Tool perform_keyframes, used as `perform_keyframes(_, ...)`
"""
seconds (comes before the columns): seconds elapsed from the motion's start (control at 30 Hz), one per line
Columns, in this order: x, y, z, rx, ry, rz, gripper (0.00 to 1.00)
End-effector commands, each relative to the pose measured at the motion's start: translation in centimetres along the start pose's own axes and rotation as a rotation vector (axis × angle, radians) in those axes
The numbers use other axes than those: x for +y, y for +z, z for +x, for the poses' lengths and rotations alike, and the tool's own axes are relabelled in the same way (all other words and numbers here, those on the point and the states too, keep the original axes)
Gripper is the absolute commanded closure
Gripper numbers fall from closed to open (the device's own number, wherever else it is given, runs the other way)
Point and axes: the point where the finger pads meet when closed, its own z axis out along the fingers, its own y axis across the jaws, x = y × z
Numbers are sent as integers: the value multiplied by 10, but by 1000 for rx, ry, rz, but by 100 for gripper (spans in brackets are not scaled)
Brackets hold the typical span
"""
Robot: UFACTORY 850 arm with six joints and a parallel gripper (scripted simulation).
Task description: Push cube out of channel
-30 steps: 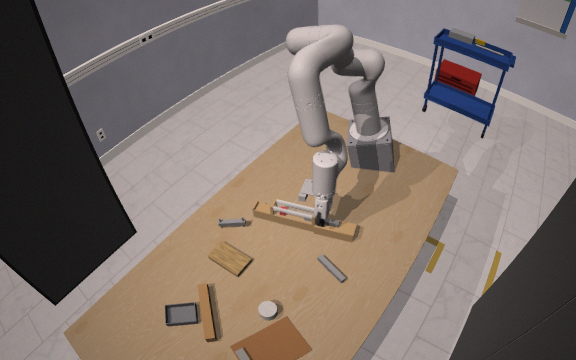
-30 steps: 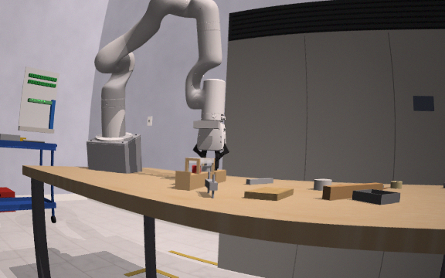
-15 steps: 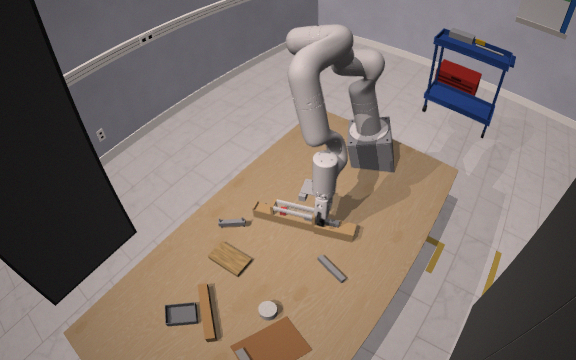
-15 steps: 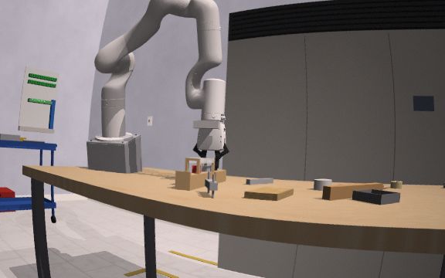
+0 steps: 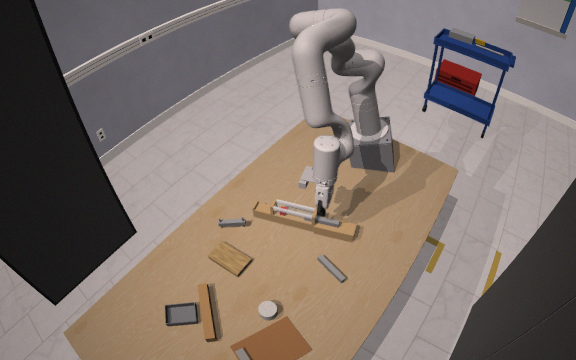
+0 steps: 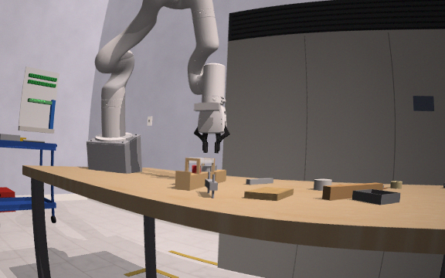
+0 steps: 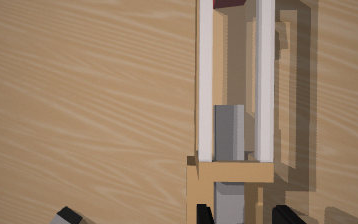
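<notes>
Gripper (image 6: pixel 212 147) hangs above the channel (image 5: pixel 295 209), fingers (image 6: pixel 205 146) pointing down, partly spread, nothing between them. In the side view it is well clear of the channel's roof, with open air under the fingertips.

Straight below the gripper lies a grey bar (image 7: pixel 228 132). One end of it sits inside the channel between the two white rails (image 7: pixel 205 80); the rest runs back under the wooden cross-piece (image 7: pixel 235 172) at the near mouth. In the wrist view the two dark fingertips frame the bar's rear part at the bottom edge of the picture.

Red cube (image 7: pixel 230 3) is at the far end of the channel from the gripper, between the rails, only its near edge showing at the top of the wrist view. From overhead the cube (image 5: pixel 283 210) sits inside the channel, toward the end away from the gripper. Bar tip and cube are well apart.

Beyond the channel's far end from the gripper, a small grey piece (image 5: pixel 231 222) lies on the table (image 5: pixel 393 210). A wooden slab (image 5: pixel 230 258) and a second grey bar (image 5: pixel 331 268) lie farther off, on the side away from the arm's base (image 5: pixel 385 162).
</notes>
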Motion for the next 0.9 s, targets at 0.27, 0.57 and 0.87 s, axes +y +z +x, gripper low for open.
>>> perform_keyframes(0.27, 0, -7, 0, -4, -2, -14, 61)
perform_keyframes(0.57, -75, -4, -20, 27, 220, -1, 61)
perform_keyframes(0.87, -176, -6, -91, -1, 587, -15, 61)
